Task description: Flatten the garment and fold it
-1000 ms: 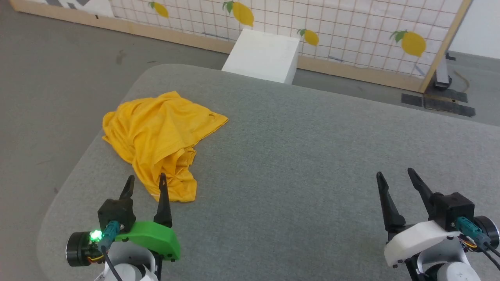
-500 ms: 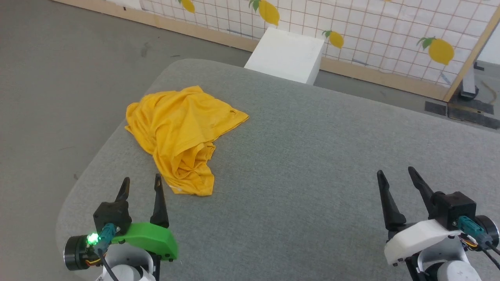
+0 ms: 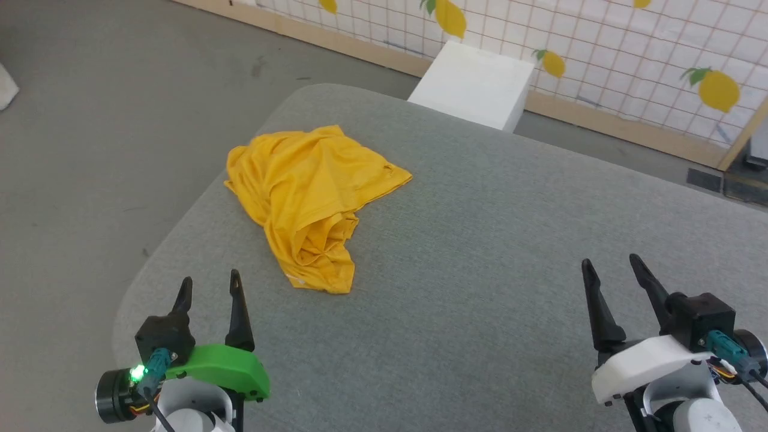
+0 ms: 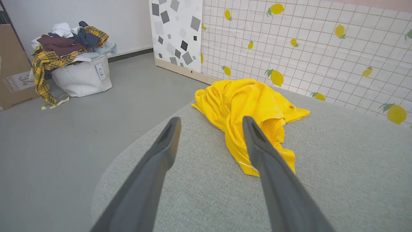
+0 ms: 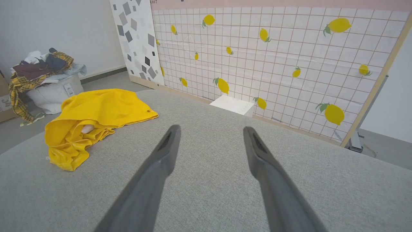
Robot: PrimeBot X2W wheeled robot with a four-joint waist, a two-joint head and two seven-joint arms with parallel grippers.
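Note:
The garment is a mustard-yellow t-shirt lying crumpled in a heap near the far left corner of the grey table; its print is hidden. My left gripper hovers open over the table's near left edge, short of the garment's nearest hem. In the left wrist view the garment lies just ahead of the open left gripper, partly behind the right finger. My right gripper stands open at the near right, far from the garment. The right wrist view has the garment off to the left of the right gripper.
A white box stands on the floor behind the table, before a lemon-print tiled screen. A white bag heaped with clothes sits on the floor to the left. The table's rounded left edge is close to my left gripper.
The head camera has turned left, so the whole scene has shifted right in view. The garment lies as before. Both grippers stay open and roughly where they were.

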